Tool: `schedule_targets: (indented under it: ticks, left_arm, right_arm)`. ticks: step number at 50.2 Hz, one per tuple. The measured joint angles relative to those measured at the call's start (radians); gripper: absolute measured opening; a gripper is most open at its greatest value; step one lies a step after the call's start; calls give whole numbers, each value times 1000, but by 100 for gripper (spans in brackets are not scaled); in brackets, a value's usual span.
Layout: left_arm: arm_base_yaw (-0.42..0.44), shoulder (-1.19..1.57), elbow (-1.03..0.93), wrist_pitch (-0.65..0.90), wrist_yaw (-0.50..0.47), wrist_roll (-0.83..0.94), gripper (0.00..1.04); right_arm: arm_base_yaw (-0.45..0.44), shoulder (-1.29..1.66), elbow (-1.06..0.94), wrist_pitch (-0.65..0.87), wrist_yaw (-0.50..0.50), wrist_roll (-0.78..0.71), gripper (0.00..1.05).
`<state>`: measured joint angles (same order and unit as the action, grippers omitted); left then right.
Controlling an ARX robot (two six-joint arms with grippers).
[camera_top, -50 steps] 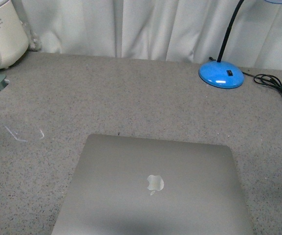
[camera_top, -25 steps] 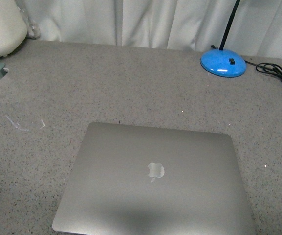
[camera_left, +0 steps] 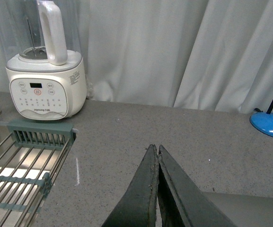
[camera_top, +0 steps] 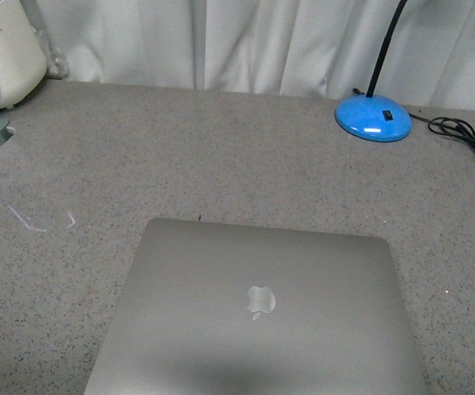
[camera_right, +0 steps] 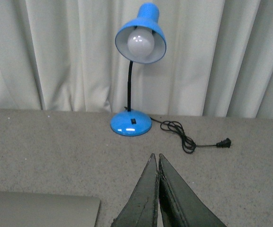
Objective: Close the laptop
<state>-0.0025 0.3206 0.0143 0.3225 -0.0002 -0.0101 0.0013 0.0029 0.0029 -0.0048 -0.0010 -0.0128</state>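
Speckled countertop (camera_top: 221, 148) bears laptop (camera_top: 253, 313) between left claw (camera_left: 155, 148) and right claw (camera_right: 156, 156), both pressed together.

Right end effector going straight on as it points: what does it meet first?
Probably the blue lamp base, past bare counter; the right end effector points just beside it, so depth leaves this uncertain.

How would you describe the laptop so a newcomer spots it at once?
Start at the speckled grey countertop in front of the white curtain. At its near edge lies a thin grey-silver metal laptop, lid shut flat. Unlike the blue-based desk lamp far right and the white blender far left, it is a flat slab with a pale apple logo.
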Motion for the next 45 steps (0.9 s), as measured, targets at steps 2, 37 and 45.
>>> schedule_targets:
  ticks: [2, 37, 45]
  left_arm:
    - [0, -20, 0, -18, 0, 2, 4]
    - [0, -315, 1, -320, 0, 3, 4]
    - [0, -316, 1, -320, 0, 3, 4]
  right_arm:
    - [0, 2, 0, 0, 0, 0, 1]
    - [0, 1, 0, 0, 0, 2, 1]
    - [0, 1, 0, 0, 0, 2, 1]
